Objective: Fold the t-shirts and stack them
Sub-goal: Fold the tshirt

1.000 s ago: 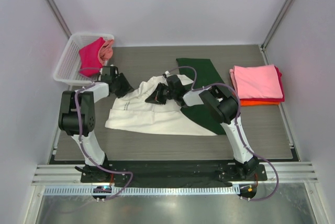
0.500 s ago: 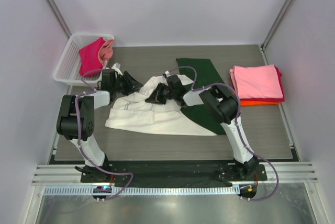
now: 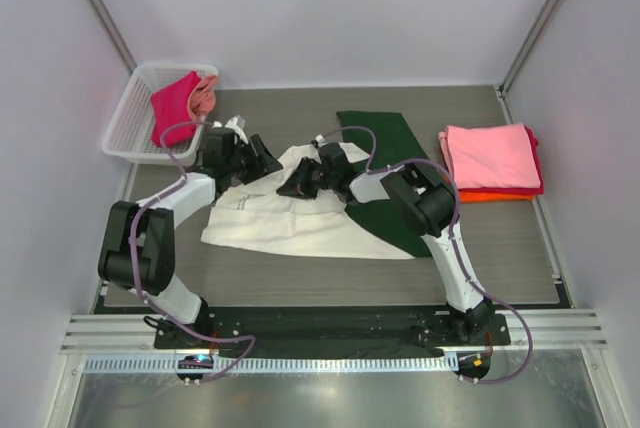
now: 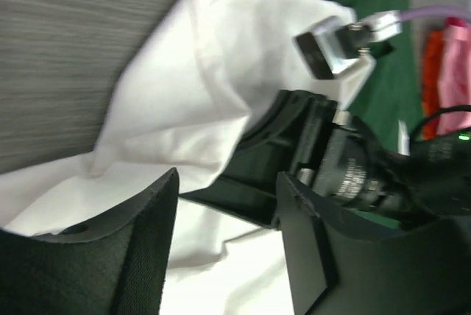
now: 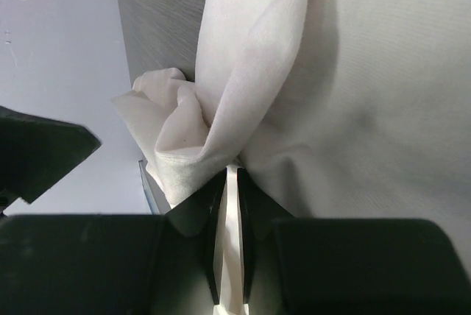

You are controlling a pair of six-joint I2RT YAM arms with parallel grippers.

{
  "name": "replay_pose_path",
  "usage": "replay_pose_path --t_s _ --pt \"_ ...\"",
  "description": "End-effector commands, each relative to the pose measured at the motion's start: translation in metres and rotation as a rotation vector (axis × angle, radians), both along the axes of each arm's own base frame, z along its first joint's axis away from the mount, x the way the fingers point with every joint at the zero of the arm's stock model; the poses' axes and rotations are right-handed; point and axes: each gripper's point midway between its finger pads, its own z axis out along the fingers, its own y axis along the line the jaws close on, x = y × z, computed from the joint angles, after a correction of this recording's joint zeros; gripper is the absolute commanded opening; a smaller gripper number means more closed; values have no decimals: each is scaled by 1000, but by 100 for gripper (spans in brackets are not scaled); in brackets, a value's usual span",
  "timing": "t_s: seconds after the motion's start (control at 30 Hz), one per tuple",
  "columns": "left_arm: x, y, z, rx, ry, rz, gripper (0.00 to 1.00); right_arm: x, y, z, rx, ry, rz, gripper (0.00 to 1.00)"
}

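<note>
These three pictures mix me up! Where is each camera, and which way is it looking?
Top: high behind the arms, looking down at the table; both arms show.
Left wrist: on the left arm, facing the white shirt and the right end effector; its own open fingers show.
Right wrist: on the right arm, close on that shirt pinched between its fingers.
Shared: top and left wrist both show the right end effector on the shirt.
</note>
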Motion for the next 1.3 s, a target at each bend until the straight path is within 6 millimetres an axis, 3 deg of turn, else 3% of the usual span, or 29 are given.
replay_pose_path --t_s 0.0,0.1,0.2,0.3,0.33,0.43,0.67,0.73,0.77,0.87,0.93,1.13,1.23,1.27 --pt "5 47 2 215 5 177 59 -1 -25 -43 -133 63 -59 18" --pt "4 71 -8 317 39 264 64 -2 -25 -45 -134 69 -57 18" --pt "8 77 -17 355 50 285 70 -2 -25 -45 -131 70 -57 18" --pt "23 63 -15 325 31 224 70 -3 -27 -47 -137 74 -59 18" --pt "24 49 -19 281 51 161 67 -3 -25 -45 -133 70 -57 18" --pt "19 33 -27 238 81 94 59 -3 -26 -47 -134 73 -57 18" --pt "4 1 -26 158 94 -67 56 -3 -26 -46 -134 71 -56 18" --pt "0 -12 -20 107 90 -127 49 -2 -27 -46 -133 73 -60 18" --pt "-2 -16 -17 93 87 -143 40 -3 -26 -46 -133 72 -57 18" --pt "-12 -31 -5 37 82 -212 31 -3 -26 -45 -131 70 -56 18" --pt "-20 -34 3 33 97 -228 27 -3 -26 -46 -132 72 -56 18" --pt "-54 -29 12 178 182 -280 25 -3 -26 -45 -127 73 -56 18" --pt "-49 -19 31 228 132 -200 32 -3 -27 -46 -130 75 -59 18" --pt "-42 -4 27 288 114 -119 41 -3 -26 -46 -129 73 -57 18"
